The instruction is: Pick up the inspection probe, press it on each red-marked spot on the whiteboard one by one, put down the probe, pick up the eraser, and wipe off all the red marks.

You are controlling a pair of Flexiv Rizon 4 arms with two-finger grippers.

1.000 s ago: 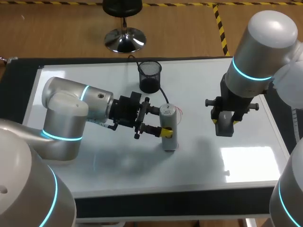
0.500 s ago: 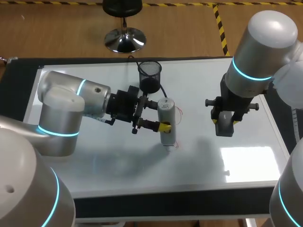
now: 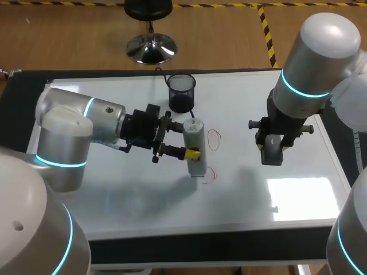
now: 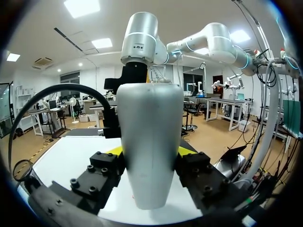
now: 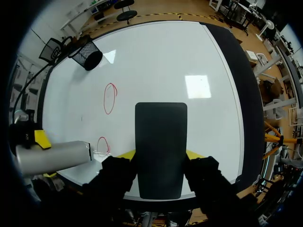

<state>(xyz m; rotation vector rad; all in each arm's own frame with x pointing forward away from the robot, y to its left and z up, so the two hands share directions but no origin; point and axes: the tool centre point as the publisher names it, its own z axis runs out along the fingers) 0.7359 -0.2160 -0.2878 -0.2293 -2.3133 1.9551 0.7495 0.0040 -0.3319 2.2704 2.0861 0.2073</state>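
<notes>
Left tool (image 3: 188, 141) with pinched probe (image 3: 196, 165) now farther left, probe tip indistinct; eraser (image 5: 161, 127) pinched in right tool (image 5: 161, 153).

White whiteboard (image 3: 114, 206), 2 red marks (image 3: 213, 139), silver-grey probe (image 3: 194, 146), black eraser (image 5: 161, 146), black mesh cup (image 3: 182, 91)

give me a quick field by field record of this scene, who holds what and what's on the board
left end effector: shut on the probe, held upright
right end effector: shut on the eraser, over the whiteboard
probe tip: beside the nearer red mark, contact unclear
farther red mark: unwiped, like the nearer one
also on board: mesh cup near the far edge
</notes>
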